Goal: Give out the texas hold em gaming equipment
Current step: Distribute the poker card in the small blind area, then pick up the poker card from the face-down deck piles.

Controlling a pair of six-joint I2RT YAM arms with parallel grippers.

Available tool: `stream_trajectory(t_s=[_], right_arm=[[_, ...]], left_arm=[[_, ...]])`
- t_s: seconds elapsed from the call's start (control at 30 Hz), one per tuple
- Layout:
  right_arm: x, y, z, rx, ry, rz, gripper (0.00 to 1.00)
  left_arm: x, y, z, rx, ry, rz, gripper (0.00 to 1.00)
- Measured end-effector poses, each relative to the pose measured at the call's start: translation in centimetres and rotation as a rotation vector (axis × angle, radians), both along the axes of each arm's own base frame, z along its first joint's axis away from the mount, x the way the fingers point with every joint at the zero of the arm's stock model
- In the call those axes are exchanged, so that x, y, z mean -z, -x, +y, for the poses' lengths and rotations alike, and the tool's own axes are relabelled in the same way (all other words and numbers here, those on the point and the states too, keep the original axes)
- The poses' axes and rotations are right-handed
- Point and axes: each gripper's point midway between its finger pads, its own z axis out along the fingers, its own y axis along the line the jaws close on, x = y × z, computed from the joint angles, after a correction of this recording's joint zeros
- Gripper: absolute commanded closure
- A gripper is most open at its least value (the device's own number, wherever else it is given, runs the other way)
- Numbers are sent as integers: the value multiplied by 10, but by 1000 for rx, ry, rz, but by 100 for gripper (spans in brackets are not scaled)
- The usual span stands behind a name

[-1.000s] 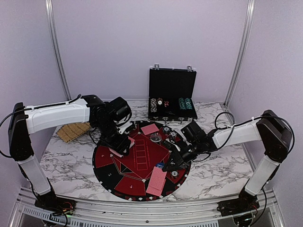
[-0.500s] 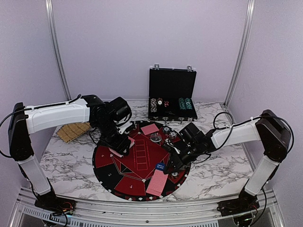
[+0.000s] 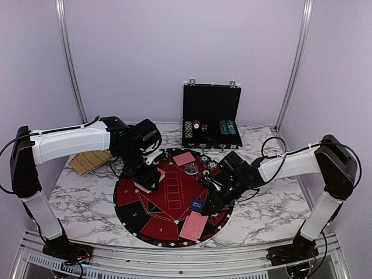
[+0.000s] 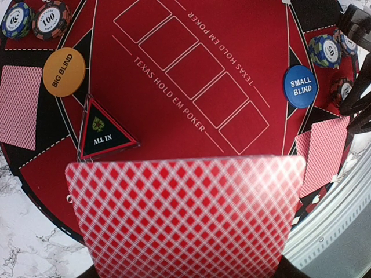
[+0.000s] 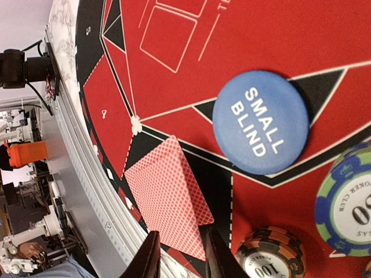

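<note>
My left gripper (image 3: pixel 149 179) hangs over the left side of the round mat (image 3: pixel 174 189), shut on a red-backed playing card (image 4: pixel 185 214) that hides its fingers. My right gripper (image 5: pixel 182 260) stands open low over the mat's near right edge. A red-backed card (image 5: pixel 165 197) lies flat there, its lower edge between the parted fingertips. The blue small blind disc (image 5: pixel 261 123) lies just beyond it, beside a green chip (image 5: pixel 348 202) and a dark red chip (image 5: pixel 272 255). An orange big blind disc (image 4: pixel 64 72) and two chips (image 4: pixel 51 18) sit opposite.
The open black case (image 3: pixel 211 116) stands behind the mat with rows of chips in it. A tan woven pad (image 3: pixel 90 161) lies at the left. More cards (image 4: pixel 18 107) rest on the mat's segments, and a triangular all-in marker (image 4: pixel 106 133) is near the left gripper.
The right gripper's jaws have parted and the red-backed card it held now lies flat on the mat's near edge. The left arm has not moved.
</note>
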Motion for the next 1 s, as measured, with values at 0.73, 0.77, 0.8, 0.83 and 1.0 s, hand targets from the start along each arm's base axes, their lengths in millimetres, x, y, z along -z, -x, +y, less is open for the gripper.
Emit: stream_trajectory(t_s=[0.73,0.77,0.8,0.83,1.0], right_arm=[[-73,-62,33,183,-184,-100,28],[-76,-65,36,191,-202,-95,28],[-81,-71,42,202,-230,-87,28],[-85,-76,48,210,-254,-80,28],[-100,-92,72,231,-347,-45,27]], left_arm=[[0,0,0,1,0,1,59],[0,0,0,1,0,1,59],[0,0,0,1,0,0,59],[0,0,0,1,0,1,59],[0,0,0,1,0,1,59]])
